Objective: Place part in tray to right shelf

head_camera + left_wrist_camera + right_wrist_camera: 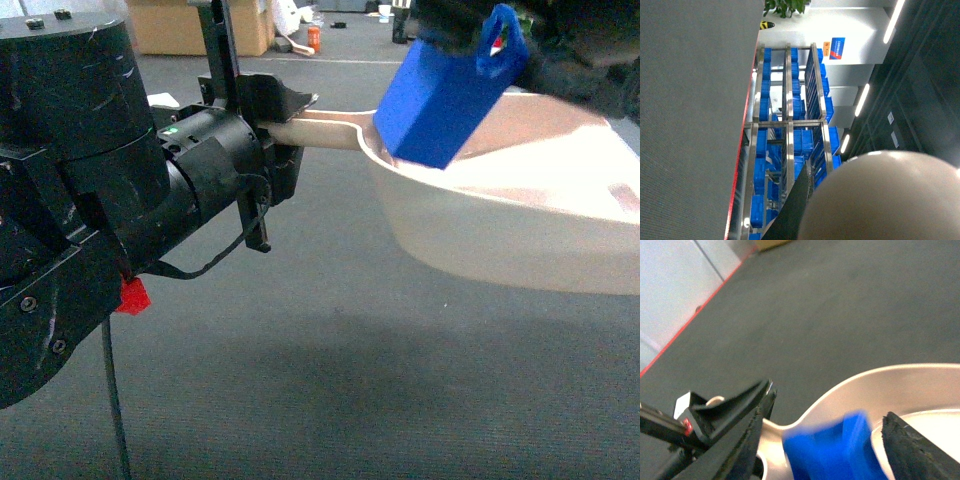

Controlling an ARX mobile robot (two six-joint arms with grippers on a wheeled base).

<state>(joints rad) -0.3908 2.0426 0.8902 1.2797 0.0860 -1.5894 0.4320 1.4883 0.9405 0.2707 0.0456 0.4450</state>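
head view: blue part [445,95] is over the near-left end of the tray [500,225], just let go by the right gripper [500,40]. tray handle [315,132] is clamped by the left gripper [270,135]. part is judged light, stiff, slick plastic; best held across flat sides. shelf not seen here.

The part [440,100] is bright, solid blue; the tray [520,230] plain cream. The left arm [90,190] is black, with a small red tab [132,296]. The floor [330,390] is dark grey carpet — red-edged. Steel racks [787,125] hold blue crates [762,170].
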